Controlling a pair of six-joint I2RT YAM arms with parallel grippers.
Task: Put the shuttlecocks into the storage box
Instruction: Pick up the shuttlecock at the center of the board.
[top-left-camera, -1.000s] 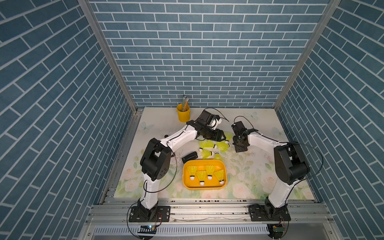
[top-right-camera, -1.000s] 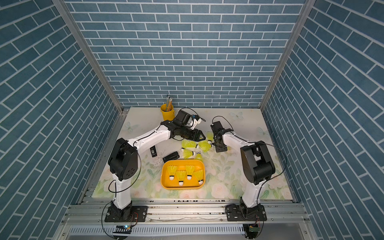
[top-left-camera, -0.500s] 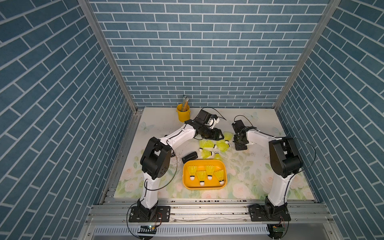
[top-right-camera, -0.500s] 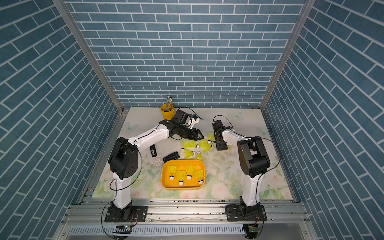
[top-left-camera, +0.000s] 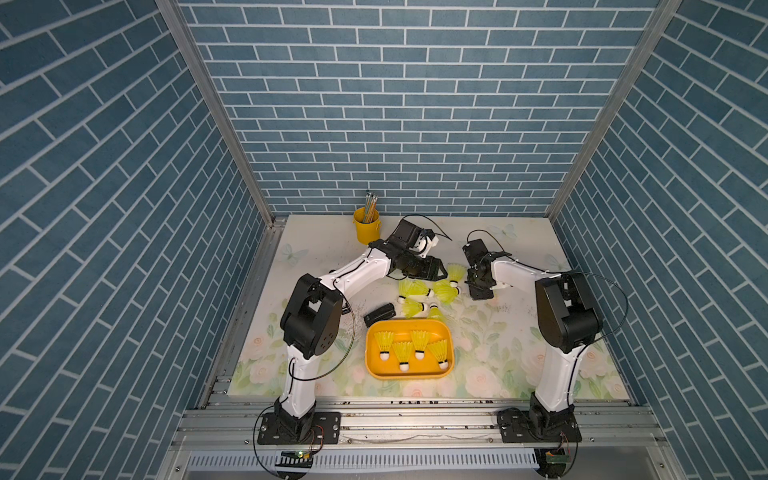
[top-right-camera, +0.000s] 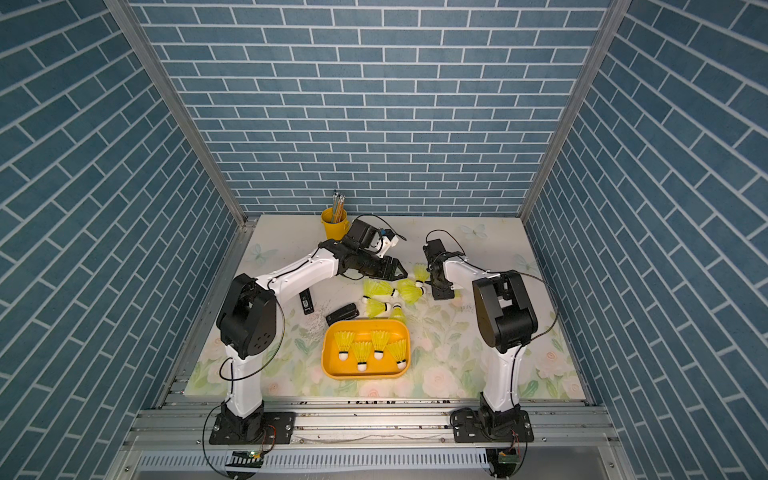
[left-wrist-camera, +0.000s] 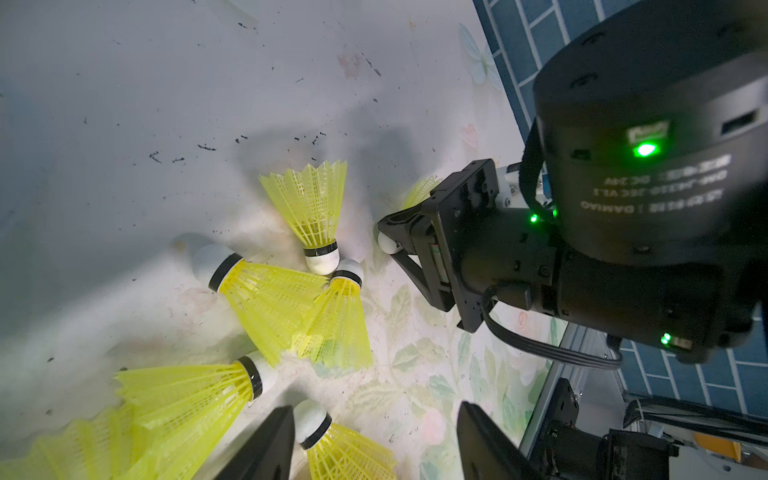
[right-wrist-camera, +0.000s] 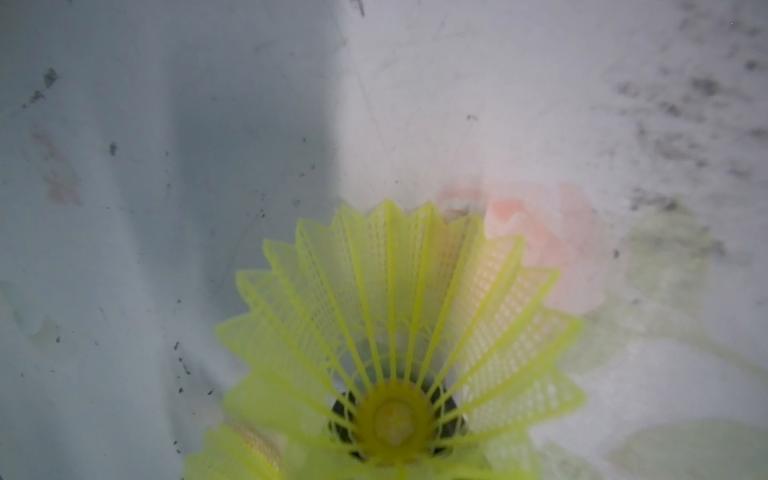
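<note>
Currently right gripper (left-wrist-camera: 388, 243) clamps one shuttlecock (right-wrist-camera: 395, 316) by its cork, sparing the skirt; left gripper (left-wrist-camera: 374, 411) jaws apart, gripping nothing

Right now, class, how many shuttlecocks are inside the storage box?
4, in a row in the storage box: leftmost shuttlecock, the next, the third, the rightmost. None seems hidden; the box is fully in view.

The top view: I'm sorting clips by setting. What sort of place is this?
Probably a staged robot test cell, not a real room: brick-print wall panels in metal framing, two arms bolted to a front rail, and a flowered mat holding shuttlecocks and a storage box.
</note>
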